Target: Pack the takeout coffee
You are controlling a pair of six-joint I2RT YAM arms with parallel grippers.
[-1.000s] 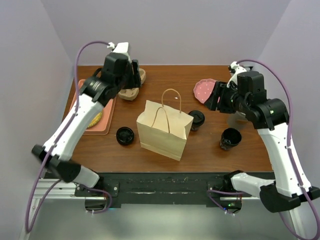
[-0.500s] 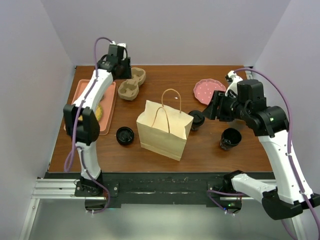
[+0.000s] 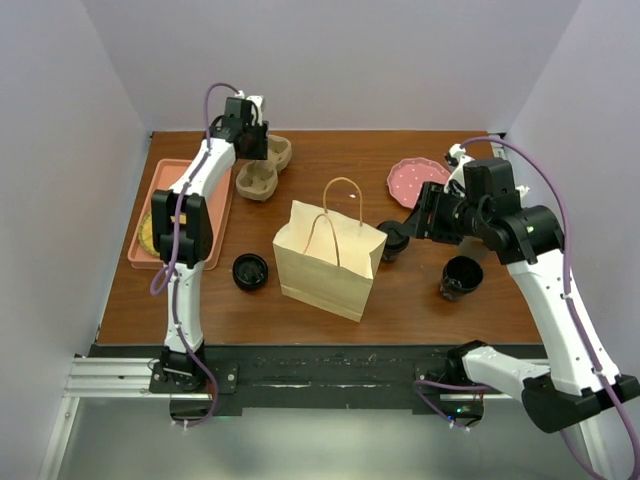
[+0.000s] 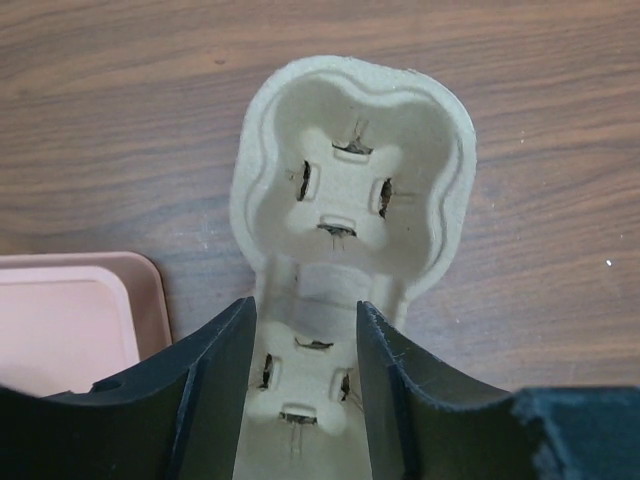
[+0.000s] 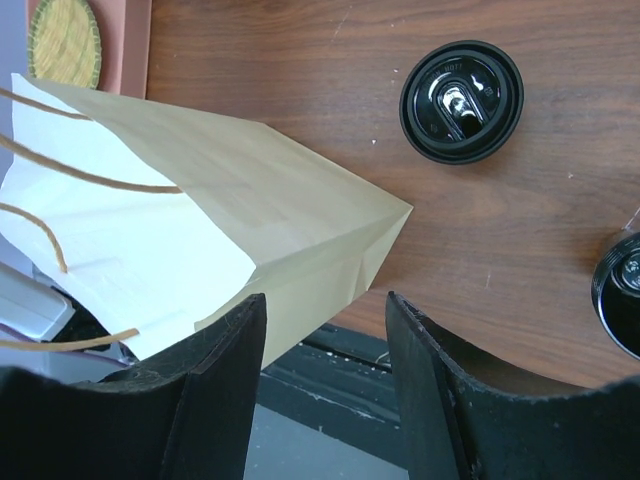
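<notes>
Three black coffee cups stand on the table: one left of the bag [image 3: 250, 271], one at the bag's right side [image 3: 393, 238], one further right [image 3: 461, 277]. My left gripper [image 3: 250, 135] is open at the back of the table. In the left wrist view its fingers [image 4: 225, 350] hover over the near well of the tan pulp carrier [image 4: 350, 200], empty. My right gripper [image 3: 420, 215] hovers open and empty above the cup beside the bag. The right wrist view shows a cup lid [image 5: 462, 100] and another cup [image 5: 620, 300] at the right edge.
A tan paper bag [image 3: 330, 255] with handles stands open mid-table and also shows in the right wrist view [image 5: 200, 200]. A pink tray [image 3: 215, 235] with a yellow disc lies at left. A pink plate [image 3: 412, 180] sits at back right.
My left arm has stretched out and lowered its gripper to just above the carrier at the back. My right gripper has shifted slightly left toward the bag. The cups and bag have not moved.
</notes>
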